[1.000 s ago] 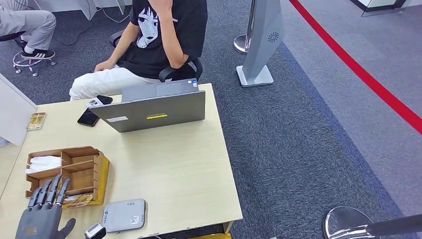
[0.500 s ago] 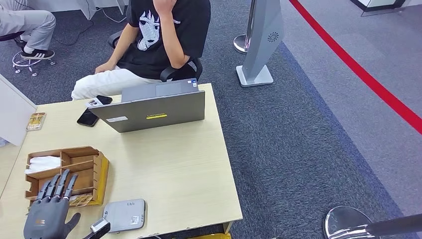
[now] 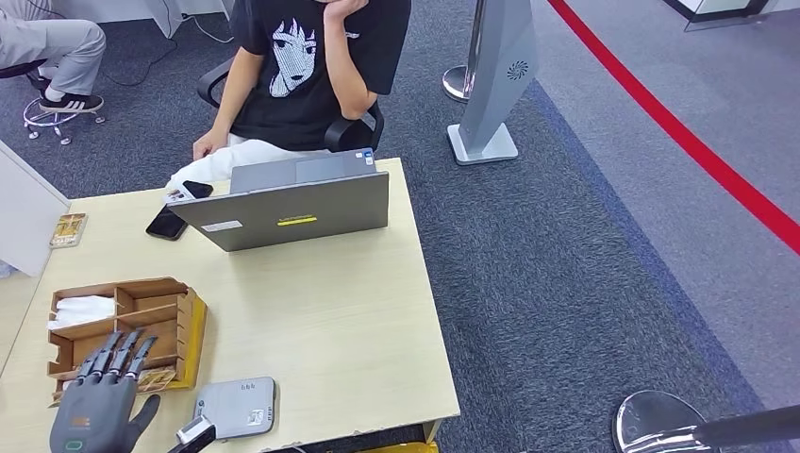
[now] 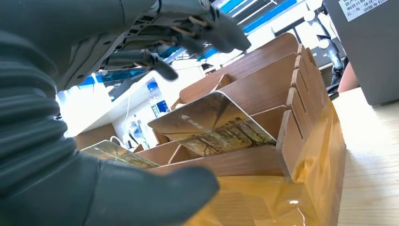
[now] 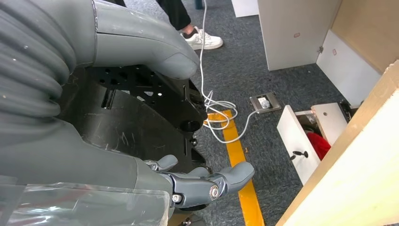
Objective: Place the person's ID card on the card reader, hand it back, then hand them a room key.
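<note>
Left hand [image 3: 99, 415], fingers spread and holding nothing, is poised over the wooden organiser [image 3: 132, 326] on the bench [image 3: 349, 321]. A single room key card [image 4: 211, 125] should be pinched by its raised edge, neighbours left undisturbed. Right hand [image 5: 207, 183] hangs loosely curled, empty.

A pale wooden table [image 3: 340, 321] stands on grey carpet. Along its far edge sits an open grey laptop [image 3: 292, 209], its lid turned toward the near side. Just beside the laptop's left corner lies a black phone [image 3: 168, 223], and further left, near the edge, a small card [image 3: 70, 229]. At the near left corner stands a wooden organizer [image 3: 127, 321] with compartments, and right next to it a flat grey card reader [image 3: 236, 408] lies near the front edge.
</note>
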Motion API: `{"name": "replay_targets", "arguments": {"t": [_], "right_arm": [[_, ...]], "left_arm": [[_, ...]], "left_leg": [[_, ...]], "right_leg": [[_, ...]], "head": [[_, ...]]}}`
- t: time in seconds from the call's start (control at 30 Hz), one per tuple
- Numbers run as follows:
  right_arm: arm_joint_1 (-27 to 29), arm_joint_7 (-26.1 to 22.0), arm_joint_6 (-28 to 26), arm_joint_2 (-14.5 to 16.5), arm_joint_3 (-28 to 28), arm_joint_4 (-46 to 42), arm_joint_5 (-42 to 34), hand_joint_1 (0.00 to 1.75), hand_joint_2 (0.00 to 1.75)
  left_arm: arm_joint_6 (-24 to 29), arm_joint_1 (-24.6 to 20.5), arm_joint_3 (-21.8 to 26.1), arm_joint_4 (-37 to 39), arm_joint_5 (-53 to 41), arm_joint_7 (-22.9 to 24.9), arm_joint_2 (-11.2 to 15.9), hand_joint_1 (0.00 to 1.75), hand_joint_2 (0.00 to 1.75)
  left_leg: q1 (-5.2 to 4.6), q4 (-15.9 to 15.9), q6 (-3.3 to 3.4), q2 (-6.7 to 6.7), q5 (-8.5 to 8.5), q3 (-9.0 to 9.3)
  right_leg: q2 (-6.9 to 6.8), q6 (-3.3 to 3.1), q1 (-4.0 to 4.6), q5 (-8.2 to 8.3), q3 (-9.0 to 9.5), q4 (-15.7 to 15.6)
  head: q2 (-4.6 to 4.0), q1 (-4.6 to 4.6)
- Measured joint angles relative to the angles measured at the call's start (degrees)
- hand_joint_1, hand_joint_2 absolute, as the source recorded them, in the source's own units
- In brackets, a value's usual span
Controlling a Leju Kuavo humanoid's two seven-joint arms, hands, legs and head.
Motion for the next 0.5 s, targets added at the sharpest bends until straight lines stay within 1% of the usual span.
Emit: {"name": "replay_targets", "arguments": {"t": [0.5], "right_arm": [[0.0,0.1,-0.3,0.0,0.0,0.0,-0.2,0.00,1.75]], "left_arm": [[-0.9,0.2,0.0,-0.8,1.6,-0.1,0.2,1.75,1.75]], "left_leg": [[0.00,0.0,0.00,0.00,0.00,0.00]], "right_leg": [[0.00,0.00,0.00,0.00,0.00,0.0]], "head": [[0.00,-0.01]]}}
